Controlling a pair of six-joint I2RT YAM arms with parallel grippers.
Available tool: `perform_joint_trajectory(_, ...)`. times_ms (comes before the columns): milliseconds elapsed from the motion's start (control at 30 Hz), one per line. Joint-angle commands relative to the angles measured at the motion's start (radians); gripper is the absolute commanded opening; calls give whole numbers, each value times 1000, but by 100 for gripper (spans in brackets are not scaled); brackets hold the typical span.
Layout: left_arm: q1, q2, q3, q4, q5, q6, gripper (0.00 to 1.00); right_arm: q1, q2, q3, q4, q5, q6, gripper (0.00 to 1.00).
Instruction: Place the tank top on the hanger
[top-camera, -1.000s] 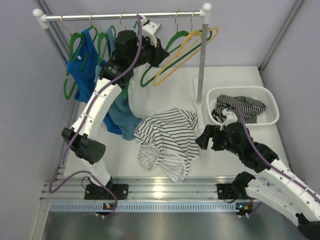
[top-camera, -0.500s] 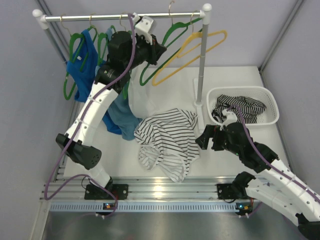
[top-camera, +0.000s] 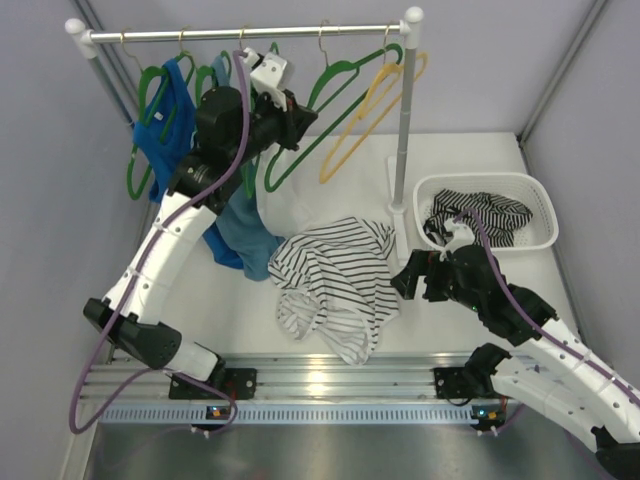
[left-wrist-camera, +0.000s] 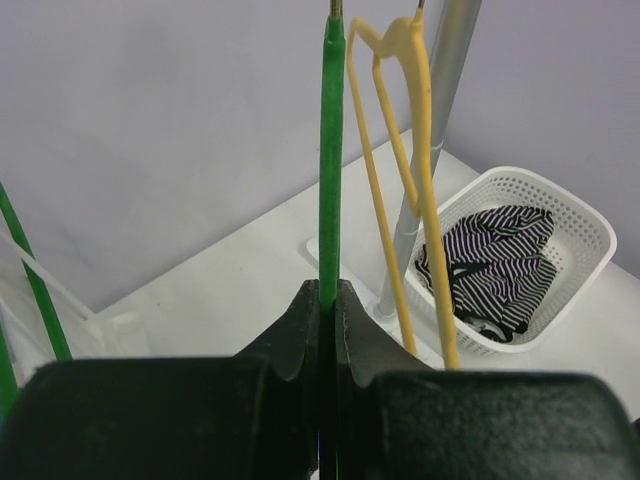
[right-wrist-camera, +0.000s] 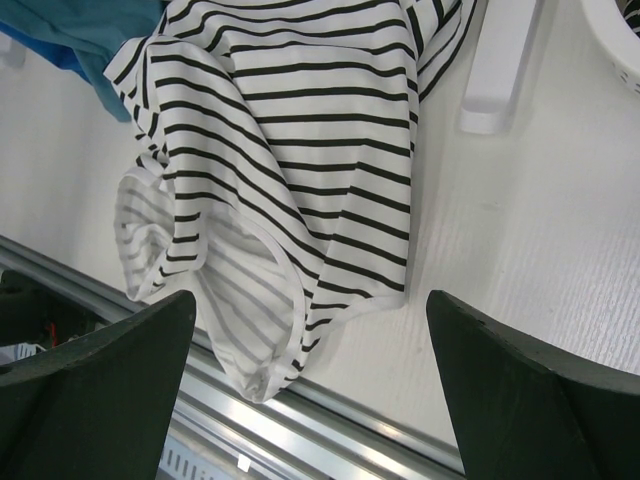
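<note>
White tabletop (top-camera: 470, 150) bore the tank top (top-camera: 335, 280), crumpled in a heap between the two arms. Up by the rail (top-camera: 200, 33), the left gripper (left-wrist-camera: 327, 310) was clamped tight on the hanger (left-wrist-camera: 331, 150) — tilted, just beside a yellow hanger (left-wrist-camera: 412, 45) — while the right gripper (right-wrist-camera: 310, 300) hovered over the heap's edge, jaws spread wide and holding nothing.

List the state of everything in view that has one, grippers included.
Thin green hanger: bare, tilted, hook at the rail, clamped.
Left gripper: shut on that hanger.
Right gripper: open, holding nothing.
White black-striped tank top: crumpled on the table, unhung.
Yellow hanger: bare, hanging tilted.
White plastic basket: holds a dark striped garment.
Blue top: hung on another green hanger.
</note>
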Motion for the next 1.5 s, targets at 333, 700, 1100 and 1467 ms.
perform_joint_trajectory(333, -3, -285, -278, -17, -62, 1, 0, 12, 4, -26, 28, -29, -13, 98)
perform_joint_trajectory(700, -3, -560, -502, -201, -80, 1, 0, 12, 9, -55, 17, -43, -27, 98)
perform_joint_trajectory(1100, -4, -717, -544, -569, 26, 52, 0, 168, 22, -179, 94, -94, 87, 83)
perform_joint_trajectory(1467, -24, -724, -485, -768, 90, -9, 0, 506, 199, -201, 178, 116, 357, 52)
